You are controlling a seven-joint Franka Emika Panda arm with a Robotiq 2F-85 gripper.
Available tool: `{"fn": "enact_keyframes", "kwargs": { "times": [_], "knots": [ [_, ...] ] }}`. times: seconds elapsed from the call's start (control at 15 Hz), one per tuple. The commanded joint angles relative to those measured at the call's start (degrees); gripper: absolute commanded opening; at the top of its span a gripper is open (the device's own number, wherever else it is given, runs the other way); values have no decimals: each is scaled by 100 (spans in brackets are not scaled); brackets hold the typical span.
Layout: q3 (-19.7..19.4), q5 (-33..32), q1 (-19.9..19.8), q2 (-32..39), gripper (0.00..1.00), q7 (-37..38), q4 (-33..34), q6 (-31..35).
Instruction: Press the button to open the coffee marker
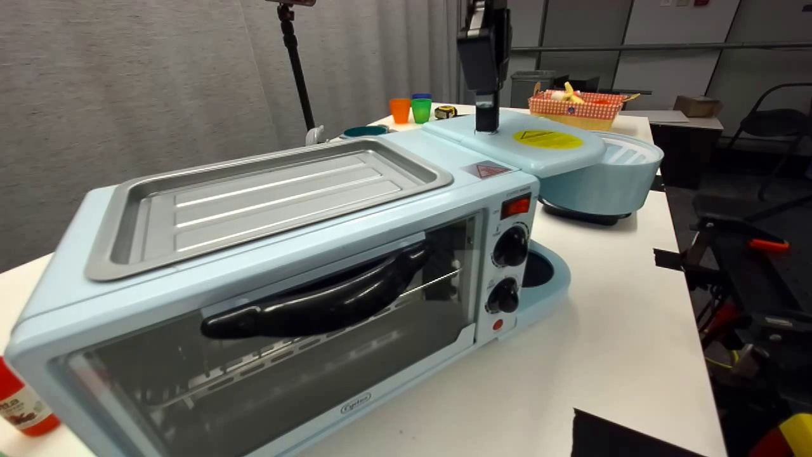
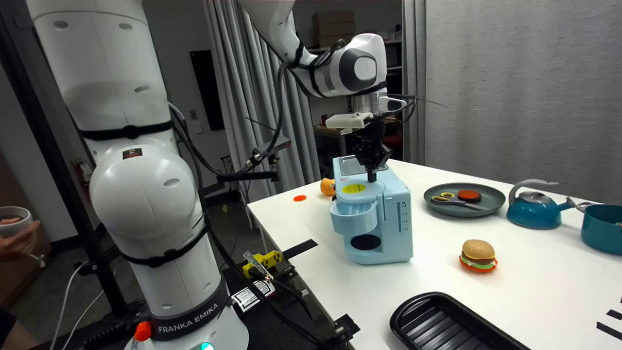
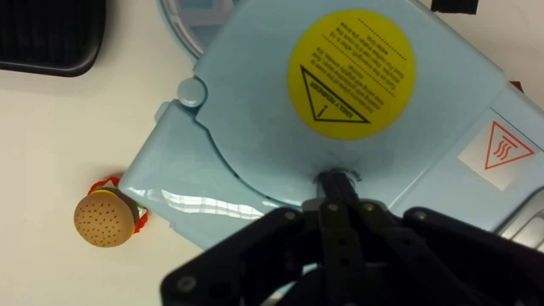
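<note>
The pale blue coffee marker (image 1: pixel 466 136) is the end section of the combo appliance, with a yellow round patch on its lid. It also shows in an exterior view (image 2: pixel 374 197) and in the wrist view (image 3: pixel 255 97). Its basket part (image 1: pixel 599 181) juts out from under the lid. My gripper (image 3: pixel 338 176) points straight down, fingertips together with nothing between them. The tips are at the lid's top beside the yellow patch, seemingly touching it, in both exterior views (image 1: pixel 487 124) (image 2: pixel 372 176). They cover the middle of a dark arc-shaped marking; any button there is hidden.
The glass-doored oven section (image 1: pixel 304 355) and metal griddle tray (image 1: pixel 273 203) adjoin the coffee marker. A toy burger (image 2: pixel 478 256), black pan (image 2: pixel 447 325), grey plate (image 2: pixel 464 199) and blue kettle (image 2: pixel 537 211) stand on the table. A checked basket (image 1: pixel 577 111) stands farther back.
</note>
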Motion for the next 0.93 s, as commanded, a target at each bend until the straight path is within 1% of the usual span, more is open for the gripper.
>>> {"fn": "enact_keyframes", "kwargs": {
  "times": [0.0, 0.27, 0.6, 0.87],
  "knots": [
    [52, 57, 119, -95, 0, 173, -508, 413],
    [160, 52, 205, -648, 0, 244, -756, 269],
    [437, -31, 402, -1315, 0, 556, -1032, 123],
    [614, -229, 427, -1810, 0, 822, -1154, 180]
  ]
}}
